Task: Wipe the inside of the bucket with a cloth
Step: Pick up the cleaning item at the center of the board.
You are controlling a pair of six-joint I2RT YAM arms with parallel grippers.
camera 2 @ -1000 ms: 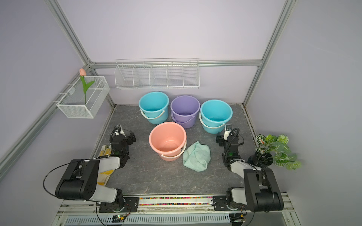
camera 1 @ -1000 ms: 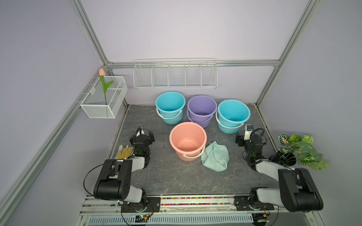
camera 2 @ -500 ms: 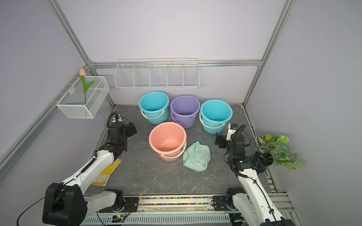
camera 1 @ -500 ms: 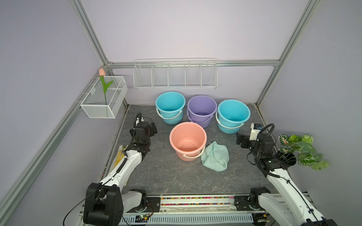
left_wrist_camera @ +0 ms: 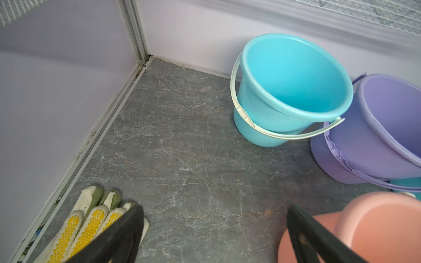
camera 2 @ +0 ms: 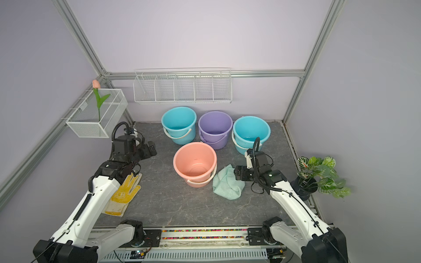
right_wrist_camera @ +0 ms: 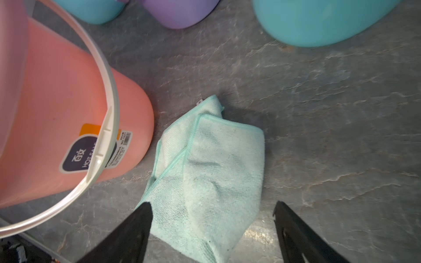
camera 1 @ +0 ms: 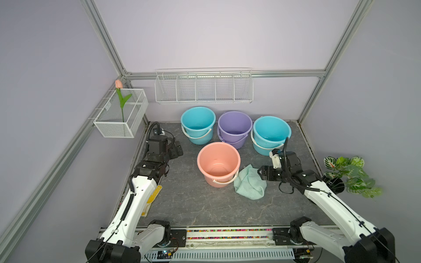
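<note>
Both the right end effector [right_wrist_camera: 211, 205] and left end effector [left_wrist_camera: 215, 208] gape empty. A shallow pinch on the folded cloth [right_wrist_camera: 218, 159] might snag one layer, or bump the pink bucket [camera 1: 211, 157] beside it.

free: pink bucket [camera 1: 218, 164] mouth | obstacle: purple bucket [camera 1: 234, 127] just behind
</note>
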